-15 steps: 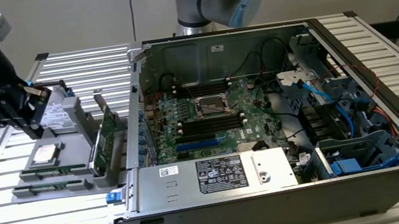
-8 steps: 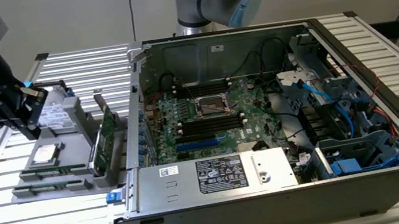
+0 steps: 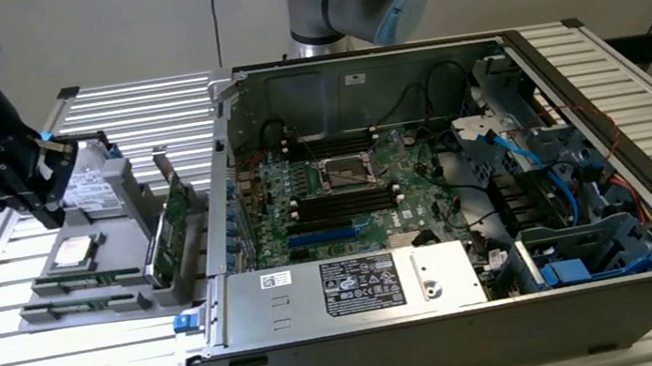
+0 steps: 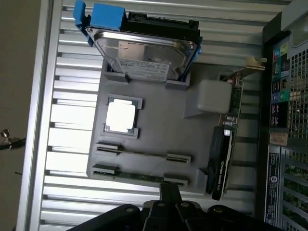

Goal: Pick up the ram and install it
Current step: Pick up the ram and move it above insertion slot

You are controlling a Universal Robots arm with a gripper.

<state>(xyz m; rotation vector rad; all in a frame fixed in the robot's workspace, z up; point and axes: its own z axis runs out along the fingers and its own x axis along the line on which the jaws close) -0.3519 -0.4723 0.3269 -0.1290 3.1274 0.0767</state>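
Observation:
The ram (image 4: 139,176) is a slim green stick standing on edge between two clips near the border of a grey parts holder (image 4: 159,120). In the exterior view the ram (image 3: 93,281) lies along the holder's (image 3: 118,231) near side. A second pair of clips (image 4: 142,154) beside it holds another slim green stick like it. My gripper (image 4: 169,191) hangs high above the holder, fingers together and holding nothing. In the exterior view the gripper (image 3: 50,217) is above the holder's left end.
The holder also carries a hard drive (image 4: 144,48), a CPU (image 4: 120,115) and a broad green expansion card (image 4: 226,139). To the exterior view's right lies an open computer case (image 3: 468,297) with its motherboard (image 3: 340,190) and long black memory slots (image 3: 342,204).

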